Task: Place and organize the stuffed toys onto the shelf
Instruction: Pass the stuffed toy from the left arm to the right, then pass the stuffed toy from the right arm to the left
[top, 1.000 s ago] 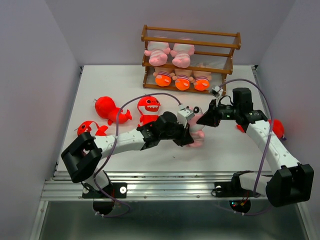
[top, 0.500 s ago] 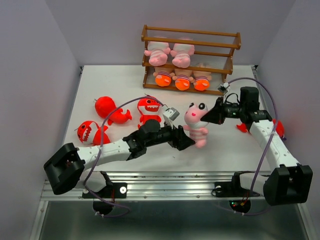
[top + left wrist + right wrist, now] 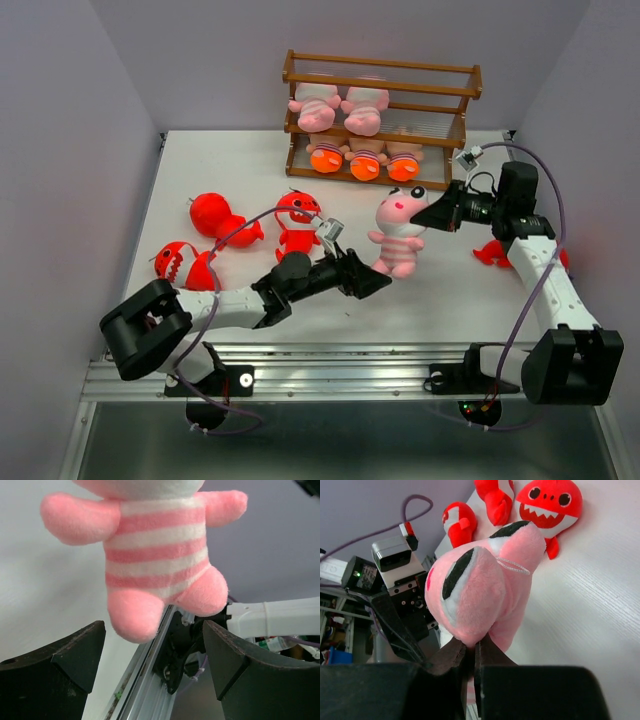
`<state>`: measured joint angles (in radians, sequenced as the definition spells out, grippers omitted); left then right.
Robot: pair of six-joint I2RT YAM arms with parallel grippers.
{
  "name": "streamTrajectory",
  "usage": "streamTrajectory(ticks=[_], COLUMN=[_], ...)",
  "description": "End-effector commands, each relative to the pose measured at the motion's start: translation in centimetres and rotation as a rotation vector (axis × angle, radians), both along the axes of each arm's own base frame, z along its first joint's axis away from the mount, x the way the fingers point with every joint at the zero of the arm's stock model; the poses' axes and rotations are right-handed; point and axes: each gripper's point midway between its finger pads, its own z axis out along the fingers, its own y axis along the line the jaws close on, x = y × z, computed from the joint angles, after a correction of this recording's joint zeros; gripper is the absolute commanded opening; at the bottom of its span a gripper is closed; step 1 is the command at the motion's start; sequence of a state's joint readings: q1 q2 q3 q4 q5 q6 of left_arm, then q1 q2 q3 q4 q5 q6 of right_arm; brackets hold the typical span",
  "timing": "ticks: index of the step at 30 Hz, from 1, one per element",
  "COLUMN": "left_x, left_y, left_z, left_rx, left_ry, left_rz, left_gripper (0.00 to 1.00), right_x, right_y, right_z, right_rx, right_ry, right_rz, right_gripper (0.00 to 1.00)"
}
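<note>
Since a second ago the left gripper (image 3: 370, 280) has let go of the pink striped toy (image 3: 398, 235) and risen a little. The right gripper (image 3: 420, 213) has carried the toy a little to the right, toward the shelf (image 3: 380, 66).

The white table (image 3: 200, 160) bears the shelf at its far edge. The middle tier holds two pink striped animals (image 3: 340, 108) side by side, and the bottom tier holds three orange-headed dolls (image 3: 365, 160) in a row. The right arm (image 3: 545, 270) reaches in from the right, and the left arm (image 3: 230, 300) lies low along the near side. Three red sharks (image 3: 215, 215) lie left of centre, and a fourth shark (image 3: 495, 252) is partly hidden behind the right arm.

The right gripper's jaws are pinched tight on the side of the toy's head, and the toy hangs upright from them, facing left. Its feet are clear of the table. The left gripper's jaws stand wide apart just on the near-left side of the toy. In the left wrist view the toy's feet hang above the gap between the two fingers (image 3: 65, 660), clear of both.
</note>
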<state>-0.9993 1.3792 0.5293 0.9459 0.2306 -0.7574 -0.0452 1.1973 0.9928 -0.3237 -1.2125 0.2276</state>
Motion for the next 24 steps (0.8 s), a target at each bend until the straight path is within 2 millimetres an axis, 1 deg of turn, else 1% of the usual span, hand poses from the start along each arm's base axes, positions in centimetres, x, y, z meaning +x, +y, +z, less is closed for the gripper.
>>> streamTrajectory(ticks=[1, 2, 3, 4, 9, 11, 13, 14, 16, 18, 20, 21, 23, 24], left_x=[0.3, 0.3, 0.3, 0.3, 0.7, 1.0, 1.1, 1.1, 1.1, 1.1, 1.2, 1.1, 1.2, 1.2], left_y=[-0.2, -0.3, -0.5, -0.6, -0.9, -0.9, -0.8, -0.6, -0.4, 0.1, 0.3, 0.5, 0.6, 0.7], left_z=[4.6, 4.7, 5.3, 5.7, 5.9, 5.8, 5.7, 5.6, 5.7, 5.7, 5.8, 5.8, 5.9, 5.9], left_rx=[-0.184, -0.192, -0.212, -0.227, -0.252, -0.258, -0.264, -0.276, -0.29, -0.3, -0.305, -0.305, -0.304, -0.303], left_ry=[-0.046, -0.049, -0.056, -0.055, -0.037, -0.025, -0.018, -0.011, -0.002, 0.0, -0.001, -0.003, -0.009, -0.01], left_rz=[0.006, 0.003, -0.003, -0.004, 0.006, 0.018, 0.024, 0.029, 0.036, 0.044, 0.05, 0.051, 0.052, 0.052], left_gripper=[0.89, 0.89, 0.89, 0.89, 0.89, 0.8, 0.73, 0.65, 0.58, 0.46, 0.37, 0.26, 0.18, 0.11], right_x=[-0.2, -0.2, -0.4, -0.3, -0.6, -0.8, -0.9, -1.0, -1.0, -1.1, -1.0, -1.0, -1.0, -1.1], right_y=[0.2, 0.3, 0.4, 0.4, 0.5, 0.5, 0.5, 0.5, 0.5, 0.5, 0.5, 0.5, 0.5, 0.5], right_z=[3.0, 3.0, 2.3, 2.8, 3.1, 3.4, 3.7, 3.8, 3.8, 3.7, 3.4, 3.3, 3.2, 3.2], right_rx=[0.092, 0.104, 0.119, 0.13, 0.139, 0.14, 0.139, 0.136, 0.134, 0.133, 0.134, 0.134, 0.134, 0.135], right_ry=[-0.02, -0.015, 0.017, -0.009, -0.012, -0.021, -0.032, -0.045, -0.053, -0.05, -0.042, -0.039, -0.036, -0.038], right_rz=[0.011, 0.01, 0.007, 0.007, 0.015, 0.017, 0.018, 0.018, 0.012, 0.012, 0.011, 0.011, 0.013, 0.014], right_gripper=[0.01, 0.01, 0.01, 0.01, 0.01, 0.01, 0.01, 0.01, 0.01, 0.01, 0.01, 0.01, 0.01, 0.01])
